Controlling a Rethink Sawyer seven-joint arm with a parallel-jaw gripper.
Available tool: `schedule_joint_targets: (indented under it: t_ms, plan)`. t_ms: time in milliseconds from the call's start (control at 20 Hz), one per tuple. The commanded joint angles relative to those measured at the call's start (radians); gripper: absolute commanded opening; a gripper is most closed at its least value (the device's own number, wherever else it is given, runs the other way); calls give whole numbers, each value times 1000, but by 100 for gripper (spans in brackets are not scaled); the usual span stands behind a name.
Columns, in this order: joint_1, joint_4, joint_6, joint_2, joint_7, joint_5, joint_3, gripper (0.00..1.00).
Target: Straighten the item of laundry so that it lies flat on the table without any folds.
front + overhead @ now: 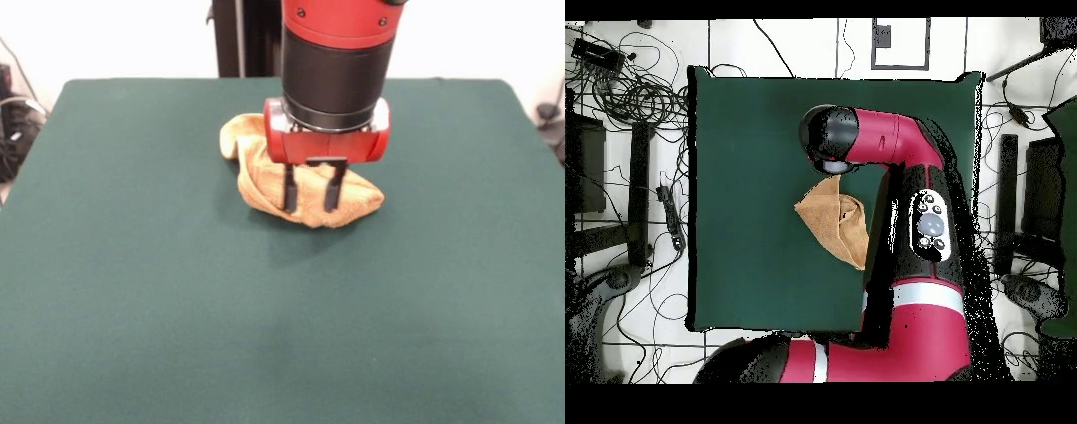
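I see the surface (132, 309) first: a big rectangle covered in dark green felt-like cloth, filling most of the front view. Around it in the overhead view lies a pale floor (625, 340) strewn with black cables (635, 95) and dark stands.

Next in size is the arm (905, 240), red and black. In the overhead view it reaches up from the bottom along the right side of the surface, then bends left over the middle. In the front view it comes straight down, ending in a black collar and a red wrist block.

The towel (256, 181) is smaller: golden yellow-orange terry cloth, lying a little behind the middle of the surface, bunched and folded over itself, not flat. In the overhead view it shows as a rough wedge with a raised fold, partly hidden by the arm.

Smallest are the fingers (289, 187), two thin black prongs pointing down from the red block. They stand parted with a clear gap between them, and towel shows through that gap. Their tips are down at the front part of the towel; I cannot tell whether they press into the cloth or stand just in front of it. They pinch nothing that I can see.
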Motion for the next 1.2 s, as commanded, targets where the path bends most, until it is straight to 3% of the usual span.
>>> schedule_joint_targets:
  t_ms: [50, 1200]
  plan:
    - [-46, 59, 68, -40, 45, 28, 58, 0]
    - [-74, 90, 72, -71, 23, 13, 87, 0]
